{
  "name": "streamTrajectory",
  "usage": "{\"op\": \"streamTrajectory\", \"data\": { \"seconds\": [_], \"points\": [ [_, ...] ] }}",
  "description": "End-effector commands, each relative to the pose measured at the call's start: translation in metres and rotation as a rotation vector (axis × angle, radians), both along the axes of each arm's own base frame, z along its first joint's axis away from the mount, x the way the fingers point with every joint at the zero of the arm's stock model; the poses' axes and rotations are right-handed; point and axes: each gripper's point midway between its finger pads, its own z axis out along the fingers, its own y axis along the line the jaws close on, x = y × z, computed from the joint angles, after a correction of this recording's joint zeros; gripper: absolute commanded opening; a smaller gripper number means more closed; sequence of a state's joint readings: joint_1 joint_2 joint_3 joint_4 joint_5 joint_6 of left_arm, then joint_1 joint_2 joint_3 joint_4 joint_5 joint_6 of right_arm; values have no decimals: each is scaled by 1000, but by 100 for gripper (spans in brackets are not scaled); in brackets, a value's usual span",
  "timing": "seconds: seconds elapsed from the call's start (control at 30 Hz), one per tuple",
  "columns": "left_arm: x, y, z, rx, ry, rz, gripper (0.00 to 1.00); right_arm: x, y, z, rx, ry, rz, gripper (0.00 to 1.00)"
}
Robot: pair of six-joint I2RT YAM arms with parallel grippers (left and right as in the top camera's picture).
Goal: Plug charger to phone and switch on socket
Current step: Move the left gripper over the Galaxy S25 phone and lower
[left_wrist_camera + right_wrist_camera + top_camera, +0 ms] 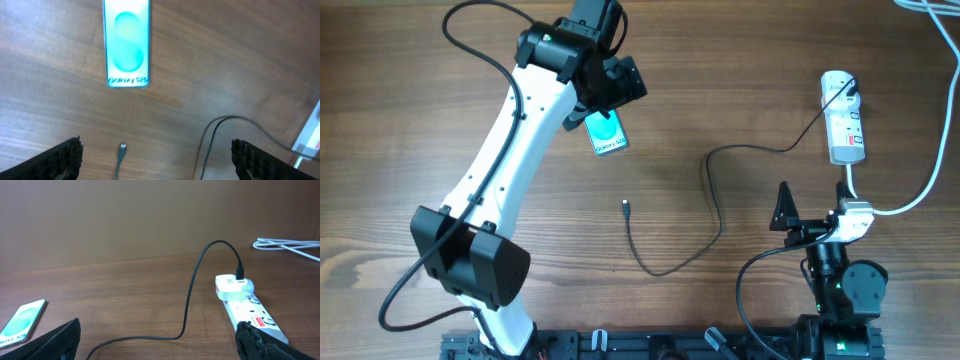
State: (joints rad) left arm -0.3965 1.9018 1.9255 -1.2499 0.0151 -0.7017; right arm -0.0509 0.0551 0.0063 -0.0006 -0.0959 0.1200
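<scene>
The phone (607, 133) lies flat on the wooden table, its teal screen up; it also shows in the left wrist view (127, 45) and the right wrist view (20, 322). My left gripper (613, 88) hovers above it, open and empty (157, 161). The charger's black cable (715, 200) runs from a plug in the white socket (843, 118) to its loose connector tip (625, 207), which lies below the phone (122, 147). My right gripper (815, 215) is open and empty (157, 342) just in front of the socket (252, 315).
A thick white lead (930, 180) runs from the socket off the far right edge, also seen in the right wrist view (290, 245). A white adapter (234, 287) sits in the socket's far end. The left arm (510, 150) spans the table's left half.
</scene>
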Motion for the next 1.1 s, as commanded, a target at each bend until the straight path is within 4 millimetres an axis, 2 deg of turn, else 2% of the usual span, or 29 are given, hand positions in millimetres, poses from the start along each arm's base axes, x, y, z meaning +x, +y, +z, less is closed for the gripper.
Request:
{"op": "streamTrajectory", "data": {
  "seconds": [0.0,0.17,0.37,0.53,0.63,0.73,0.9,1.0,1.07],
  "points": [
    [12,2,-5,20,-14,29,100,0,-2,1,12,-3,-12,100],
    [14,1,-52,69,100,27,100,0,-2,1,13,-3,-12,100],
    [22,-2,-92,95,159,29,100,0,-2,1,13,-3,-12,100],
    [32,-5,-103,93,143,30,100,0,-2,1,12,-3,-12,100],
    [43,5,-103,133,102,53,100,0,-2,1,13,-3,-12,100],
    [50,11,-112,130,102,70,100,0,-2,1,13,-3,-12,100],
    [51,13,-124,130,131,75,100,0,-2,1,12,-3,-12,100],
    [54,6,-130,60,148,53,100,0,-2,1,12,-3,-12,100],
    [56,8,-137,39,163,61,100,0,-2,1,12,-3,-12,100]
  ]
}}
